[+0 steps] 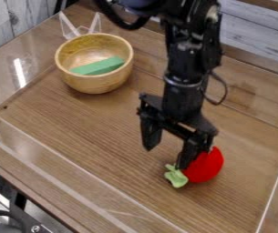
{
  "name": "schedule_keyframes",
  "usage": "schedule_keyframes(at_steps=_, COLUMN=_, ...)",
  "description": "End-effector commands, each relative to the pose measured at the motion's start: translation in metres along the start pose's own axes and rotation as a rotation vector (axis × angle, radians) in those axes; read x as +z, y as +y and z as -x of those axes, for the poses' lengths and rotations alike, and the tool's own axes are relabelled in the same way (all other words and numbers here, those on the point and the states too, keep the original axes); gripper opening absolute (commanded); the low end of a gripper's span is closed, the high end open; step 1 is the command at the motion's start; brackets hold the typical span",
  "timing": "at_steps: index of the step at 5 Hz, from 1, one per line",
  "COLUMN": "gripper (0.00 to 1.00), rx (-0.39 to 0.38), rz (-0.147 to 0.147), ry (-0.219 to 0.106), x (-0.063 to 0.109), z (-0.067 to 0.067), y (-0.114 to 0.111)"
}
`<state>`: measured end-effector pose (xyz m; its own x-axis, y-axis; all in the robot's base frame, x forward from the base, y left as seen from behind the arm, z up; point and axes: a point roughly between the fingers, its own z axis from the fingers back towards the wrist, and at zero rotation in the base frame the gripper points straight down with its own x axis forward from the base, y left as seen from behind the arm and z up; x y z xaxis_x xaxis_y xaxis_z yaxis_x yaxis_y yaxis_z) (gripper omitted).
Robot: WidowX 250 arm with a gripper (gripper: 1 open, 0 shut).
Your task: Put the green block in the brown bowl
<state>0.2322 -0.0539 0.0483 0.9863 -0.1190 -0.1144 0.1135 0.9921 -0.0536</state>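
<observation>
The brown bowl stands at the back left of the wooden table. Inside it lies the green block, flat on the yellowish bottom. My gripper points straight down near the front right, far from the bowl. Its two black fingers are open, with nothing between them. One finger hangs just in front of a red round toy.
The red round toy with a pale green leaf lies at the front right, partly covered by my gripper. A clear plastic wall runs round the table top. The black arm rises over the middle.
</observation>
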Motion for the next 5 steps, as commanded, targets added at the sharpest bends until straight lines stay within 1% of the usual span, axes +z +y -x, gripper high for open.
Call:
schedule_keyframes(at_steps=1, gripper=1.00, rx=-0.074, rz=0.004, ry=-0.092, x=0.009, z=-0.003, y=0.000)
schedule_keyframes(at_steps=2, gripper=1.00, rx=-0.137, rz=0.015, ry=-0.112, x=0.008, z=-0.006, y=0.000)
schedule_keyframes(at_steps=4, gripper=1.00, rx=-0.233, rz=0.030, ry=-0.125, x=0.006, z=-0.011, y=0.003)
schedule_keyframes(at_steps=5, gripper=1.00, rx=-0.215, rz=0.039, ry=-0.131, x=0.005, z=-0.017, y=-0.002)
